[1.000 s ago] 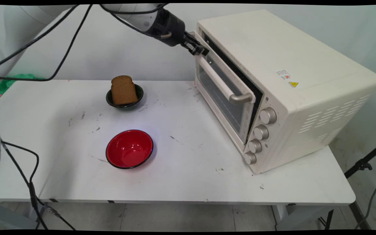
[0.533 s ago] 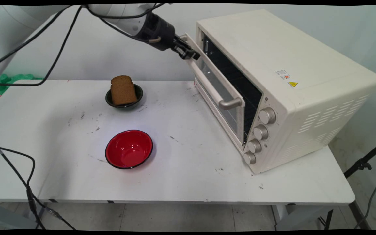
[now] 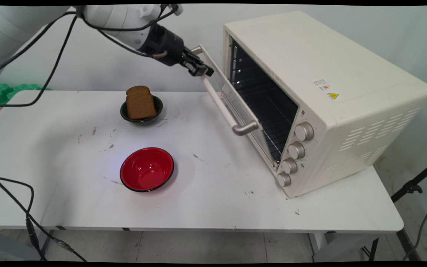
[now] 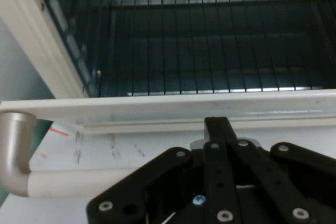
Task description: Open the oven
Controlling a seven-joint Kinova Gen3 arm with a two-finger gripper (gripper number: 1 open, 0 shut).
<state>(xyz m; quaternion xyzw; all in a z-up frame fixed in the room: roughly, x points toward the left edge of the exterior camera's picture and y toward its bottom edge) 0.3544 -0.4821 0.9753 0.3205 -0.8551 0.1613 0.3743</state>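
Note:
A cream toaster oven [image 3: 310,74] stands on the right of the white table [image 3: 217,207]. Its glass door [image 3: 235,102] hangs about half open, tilted toward the table, with the handle [image 3: 230,113] on its outer face. My gripper [image 3: 200,70] is shut, its tips hooked behind the door's handle near its far end. In the hand view the joined fingertips [image 4: 217,124] reach over the handle [image 4: 63,182], which lies lower left, and the wire rack [image 4: 210,51] shows inside the oven.
A slice of brown bread [image 3: 140,102] leans in a small black bowl [image 3: 158,108] at the table's back. A red bowl [image 3: 146,168] sits nearer the front. Several knobs [image 3: 304,131] line the oven's front right. Black cables hang at the left.
The gripper has moved left and slightly down along with the door's top edge. The door has swung from nearly shut to about half open, uncovering the rack.

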